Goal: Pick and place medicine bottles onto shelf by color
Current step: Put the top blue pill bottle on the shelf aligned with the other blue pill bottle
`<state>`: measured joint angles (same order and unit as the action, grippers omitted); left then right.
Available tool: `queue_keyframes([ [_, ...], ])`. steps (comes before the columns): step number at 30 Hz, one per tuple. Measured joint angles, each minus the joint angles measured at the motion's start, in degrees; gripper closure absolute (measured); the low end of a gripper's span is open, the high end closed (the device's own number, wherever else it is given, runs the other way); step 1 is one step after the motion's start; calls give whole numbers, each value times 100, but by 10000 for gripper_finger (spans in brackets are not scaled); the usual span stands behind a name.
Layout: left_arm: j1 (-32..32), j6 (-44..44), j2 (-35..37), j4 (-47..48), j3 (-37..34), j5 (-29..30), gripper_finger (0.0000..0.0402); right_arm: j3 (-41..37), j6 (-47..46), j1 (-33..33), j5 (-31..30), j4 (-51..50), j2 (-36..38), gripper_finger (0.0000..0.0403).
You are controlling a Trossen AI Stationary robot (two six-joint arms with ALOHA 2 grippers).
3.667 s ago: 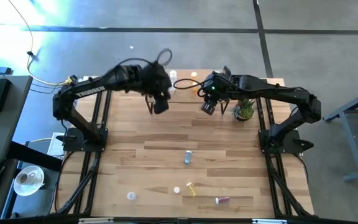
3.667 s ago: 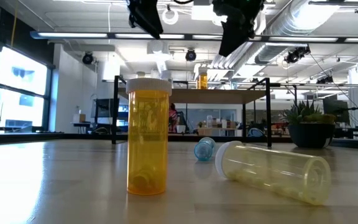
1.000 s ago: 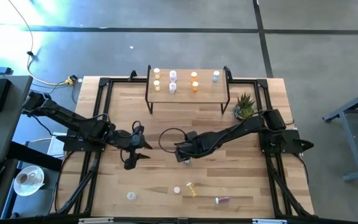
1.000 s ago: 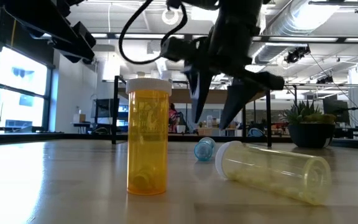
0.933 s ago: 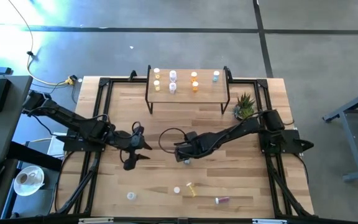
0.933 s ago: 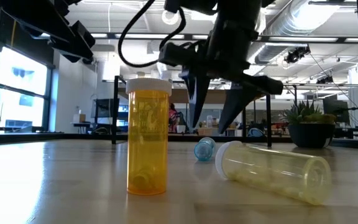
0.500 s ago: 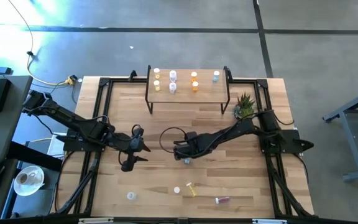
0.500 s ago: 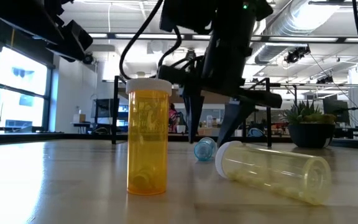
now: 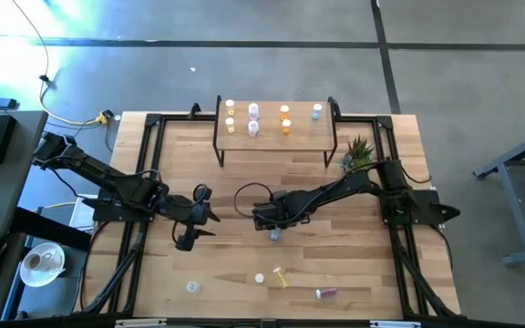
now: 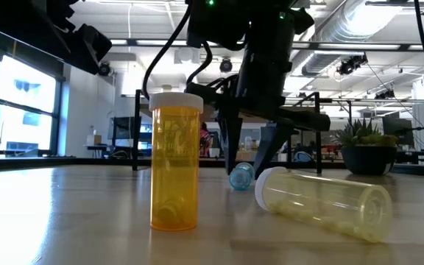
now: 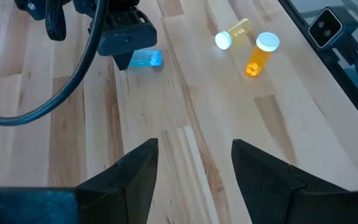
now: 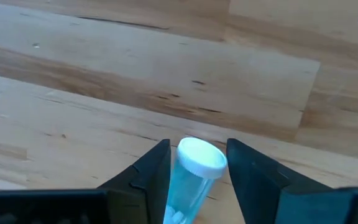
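A blue-grey bottle (image 12: 190, 180) with a white cap lies on its side on the tabletop near the middle; it also shows in the high view (image 9: 274, 234). My right gripper (image 12: 197, 146) is open, low over it, pointing down, with one finger on each side of the cap end; I cannot see them touch. My left gripper (image 11: 194, 165) is open and empty above the table left of centre (image 9: 190, 235). The shelf (image 9: 275, 137) at the far edge carries yellow, white, orange and one blue bottle, all upright.
Near the front edge are an upright yellow bottle (image 10: 175, 165), a pale bottle on its side (image 10: 322, 202), a white-capped one (image 9: 192, 287) and a pinkish-red one (image 9: 324, 292). A green potted plant (image 9: 358, 157) stands at the far right.
My right gripper has gone down toward the blue-grey bottle, staying open, so that its fingers now stand low beside the bottle. The bottle has not moved.
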<state>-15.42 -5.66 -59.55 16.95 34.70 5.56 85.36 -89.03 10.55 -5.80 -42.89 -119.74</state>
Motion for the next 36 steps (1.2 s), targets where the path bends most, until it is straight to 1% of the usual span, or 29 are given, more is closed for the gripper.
queue_keyframes([
  [12, 0, 30, 0, 0, 0, -1, 209, 0, -93, 7, 68, -103, 0, 266],
  [20, 1, -17, -1, -1, 0, -1, 209, 7, 57, 11, 138, -132, 0, 303],
  [26, 0, -32, 0, -2, 0, 0, 209, 7, 333, 11, 110, -134, 2, 305],
  [31, 0, -28, -1, -2, 0, 0, 209, 99, 701, 39, -300, -195, 2, 305],
  [36, 0, -14, -2, -2, 0, -2, 209, 489, 1219, 82, -1019, -358, 2, 305],
])
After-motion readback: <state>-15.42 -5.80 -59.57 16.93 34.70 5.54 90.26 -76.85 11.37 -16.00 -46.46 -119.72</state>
